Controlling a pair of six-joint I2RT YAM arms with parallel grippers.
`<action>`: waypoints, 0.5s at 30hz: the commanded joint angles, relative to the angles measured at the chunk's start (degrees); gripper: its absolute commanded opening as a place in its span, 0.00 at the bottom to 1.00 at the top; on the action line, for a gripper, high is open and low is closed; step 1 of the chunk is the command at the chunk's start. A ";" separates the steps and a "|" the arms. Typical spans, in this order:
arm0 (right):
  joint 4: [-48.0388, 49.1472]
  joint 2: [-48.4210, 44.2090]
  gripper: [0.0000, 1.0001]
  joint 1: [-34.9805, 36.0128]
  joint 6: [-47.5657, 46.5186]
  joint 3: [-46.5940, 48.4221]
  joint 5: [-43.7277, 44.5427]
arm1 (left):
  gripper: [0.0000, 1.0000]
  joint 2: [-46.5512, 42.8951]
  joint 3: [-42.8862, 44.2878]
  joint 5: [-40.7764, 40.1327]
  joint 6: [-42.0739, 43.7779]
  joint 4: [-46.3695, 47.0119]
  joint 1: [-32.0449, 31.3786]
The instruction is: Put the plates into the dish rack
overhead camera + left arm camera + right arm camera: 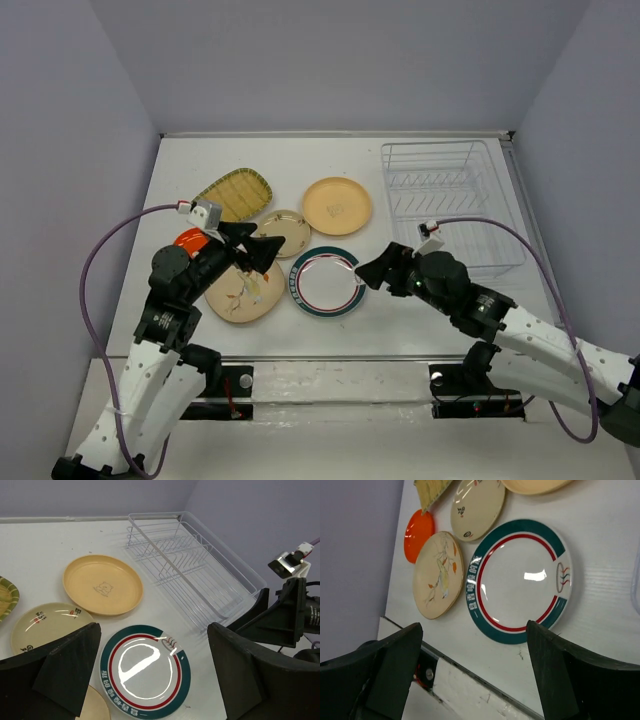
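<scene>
we see the left gripper (pixel 265 255) and right gripper (pixel 362 276), fingers spread wide and holding nothing, flanking the round white green-red-rimmed plate (pixel 325 283).

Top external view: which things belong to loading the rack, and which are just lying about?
Job: dish rack; orange-tan plate; beige floral plate; cream leaf-print plate; green-red rimmed plate; yellow-green woven-look plate; orange-red plate.
Not the job: table; purple cables; no stray items visible.
</scene>
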 commanded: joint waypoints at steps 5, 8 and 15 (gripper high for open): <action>4.72 3.50 0.88 12.01 19.08 -5.68 22.97 | 0.99 -1.32 1.71 1.68 1.42 2.76 0.31; 4.44 3.68 0.85 12.02 24.26 -9.55 24.93 | 0.99 -1.15 1.62 2.11 1.25 2.76 0.31; 6.38 10.70 0.78 12.55 29.91 -11.50 24.14 | 0.99 -1.14 1.18 4.31 0.72 3.99 0.22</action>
